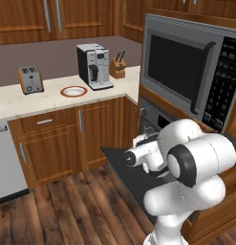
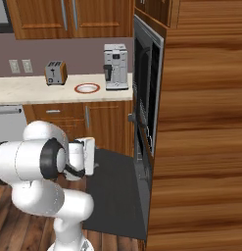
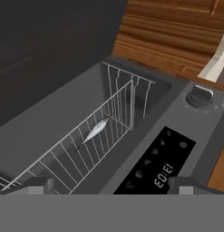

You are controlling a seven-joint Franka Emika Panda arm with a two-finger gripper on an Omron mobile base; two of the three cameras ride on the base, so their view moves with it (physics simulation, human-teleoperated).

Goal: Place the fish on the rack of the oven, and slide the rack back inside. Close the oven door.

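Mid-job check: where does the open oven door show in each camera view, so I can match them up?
Left base view: the wide dark glass-faced oven door lies flat, centre-low, behind the arm.
Right base view: it lies flat at lower centre.
Hand view: the dark panel at upper left.
Shared landmark: the steel and black wall oven.

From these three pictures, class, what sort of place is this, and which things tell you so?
A home kitchen, most likely: a built-in oven with its door dropped open, a microwave above it, and a counter carrying a toaster and coffee machine.
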